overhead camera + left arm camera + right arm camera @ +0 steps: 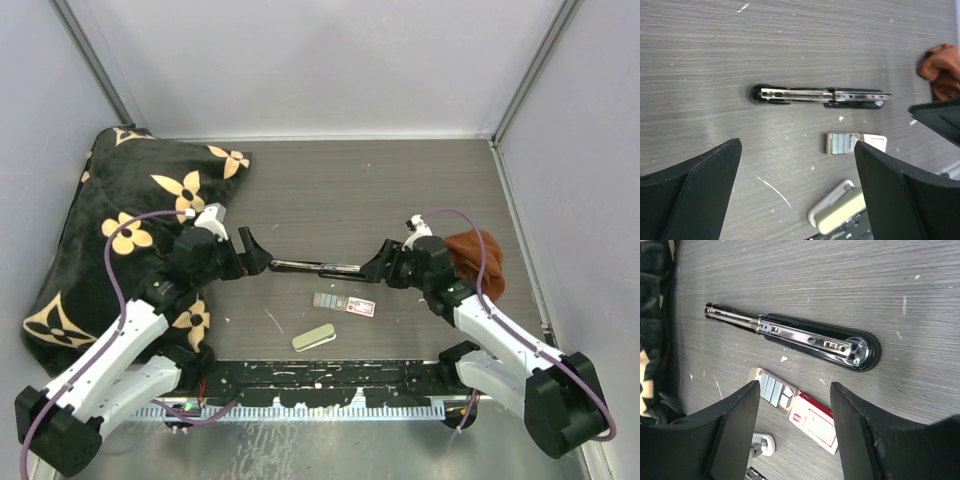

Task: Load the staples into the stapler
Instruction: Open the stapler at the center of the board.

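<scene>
One each: stapler (pixel 315 266), staple block (pixel 327 301), box (pixel 360 308), oblong (pixel 314 338), cloth (pixel 480 260), blanket (pixel 100 240).

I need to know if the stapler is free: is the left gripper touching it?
Apart. The left wrist view shows the left gripper open, with bare table showing between it and the stapler.

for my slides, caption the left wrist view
Open left gripper over the stapler, with staples and their box alongside.
</scene>
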{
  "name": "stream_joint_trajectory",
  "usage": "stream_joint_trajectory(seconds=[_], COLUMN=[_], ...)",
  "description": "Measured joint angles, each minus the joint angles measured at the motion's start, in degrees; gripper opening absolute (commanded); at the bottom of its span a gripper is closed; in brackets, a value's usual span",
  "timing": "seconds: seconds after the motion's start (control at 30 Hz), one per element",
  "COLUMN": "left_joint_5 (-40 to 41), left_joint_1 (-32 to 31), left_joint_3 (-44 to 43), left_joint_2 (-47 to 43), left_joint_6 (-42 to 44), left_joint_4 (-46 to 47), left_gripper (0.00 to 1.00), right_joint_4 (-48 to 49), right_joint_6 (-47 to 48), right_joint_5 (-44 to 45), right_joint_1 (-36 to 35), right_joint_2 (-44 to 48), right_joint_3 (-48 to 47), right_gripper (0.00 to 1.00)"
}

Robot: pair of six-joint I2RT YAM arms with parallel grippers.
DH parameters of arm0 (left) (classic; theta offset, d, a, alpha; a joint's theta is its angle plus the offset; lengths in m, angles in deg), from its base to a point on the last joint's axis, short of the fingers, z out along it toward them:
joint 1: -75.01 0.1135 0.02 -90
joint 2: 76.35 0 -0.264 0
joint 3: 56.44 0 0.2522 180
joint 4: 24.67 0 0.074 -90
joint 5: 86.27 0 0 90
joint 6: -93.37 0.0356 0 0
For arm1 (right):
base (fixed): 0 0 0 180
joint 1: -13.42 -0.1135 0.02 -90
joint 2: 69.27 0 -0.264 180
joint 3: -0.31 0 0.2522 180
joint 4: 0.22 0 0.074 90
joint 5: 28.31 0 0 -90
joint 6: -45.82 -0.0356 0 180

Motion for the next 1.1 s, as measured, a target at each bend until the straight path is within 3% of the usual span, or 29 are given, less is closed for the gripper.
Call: stream_joint_trajectory(seconds=[0.13, 0.33, 0.47, 0.67, 0.8, 1.1], left_joint_5=[-2.9, -5.7, -6.1, -6.5, -8.3, -9.7], left_joint_1=[0.0, 0.0, 0.0, 0.0, -1.7, -13.8], left_joint_3=[-4.5, -16.9, -23.5, -23.4, -20.1, -18.3], left_joint_2=[-3.5, -1.0, 1.2, 4.9, 10.1, 22.3], left_joint_6=[-0.7, 1.8, 4.6, 6.0, 5.6, 5.3], left_joint_4=[-7.1, -19.4, -24.1, -23.5, -21.4, -14.9], left_gripper=[0.99, 0.97, 0.89, 0.78, 0.77, 0.68], right_joint_4=[-2.7, -7.8, -9.6, -12.0, -12.8, -13.6], right_joint_6=[0.4, -1.1, -3.5, -7.5, -8.7, -9.1], right_joint_5=[3.7, 12.7, 17.7, 22.8, 25.7, 30.0], right_joint_1=[-5.5, -17.8, -22.9, -25.6, -25.6, -25.6], right_joint_2=[-3.3, -6.5, -8.1, -10.6, -9.7, -4.8], right_joint_3=[-3.6, -8.6, -9.6, -9.7, -9.7, -8.1], right_gripper=[0.6, 0.57, 0.54, 0.52, 0.53, 0.53])
